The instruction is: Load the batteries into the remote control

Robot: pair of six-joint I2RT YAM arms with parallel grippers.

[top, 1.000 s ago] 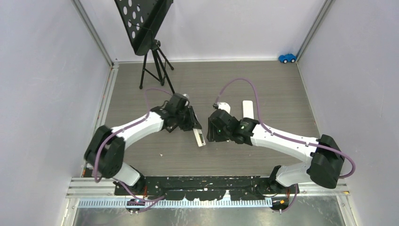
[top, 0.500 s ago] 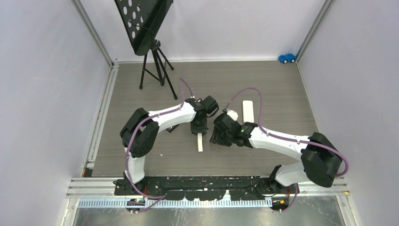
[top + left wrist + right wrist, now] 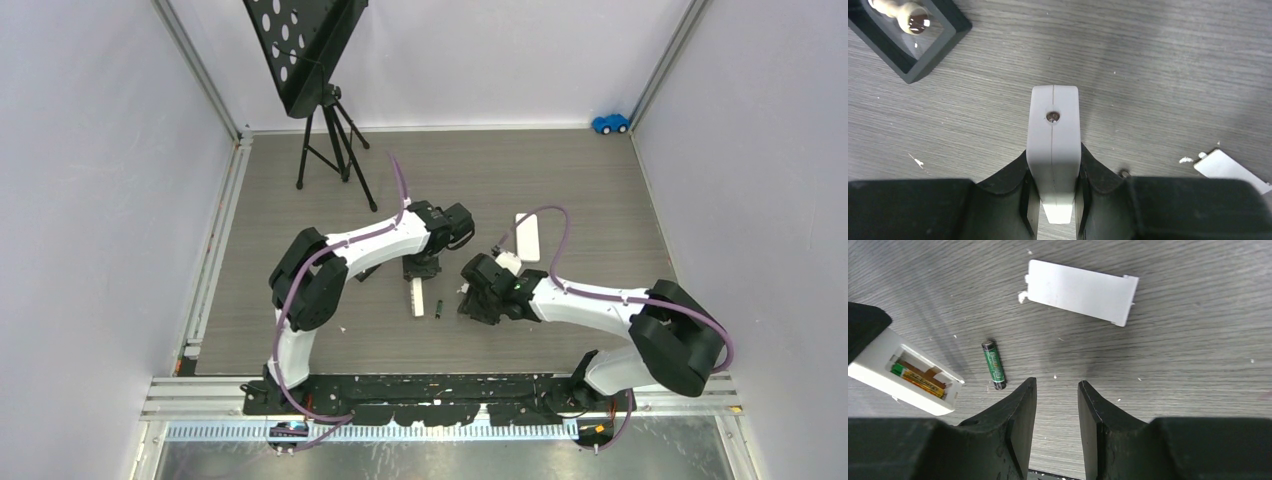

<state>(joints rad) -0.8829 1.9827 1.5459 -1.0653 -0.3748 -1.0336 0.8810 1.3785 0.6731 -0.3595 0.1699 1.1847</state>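
Remote (image 3: 1053, 130) clamped in left pincer (image 3: 1054, 200); right pincer (image 3: 1057, 410), narrowly parted, empty, near 1 green battery (image 3: 994, 365).

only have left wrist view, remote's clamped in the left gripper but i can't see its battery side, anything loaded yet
observer: yes, the remote is open there, with one seated battery inside
operator: where's the next one
observer: a green battery lies loose on the table beside the remote's open end, not touching it
operator: right gripper holding anything
observer: no, the right gripper is open and empty, near that battery
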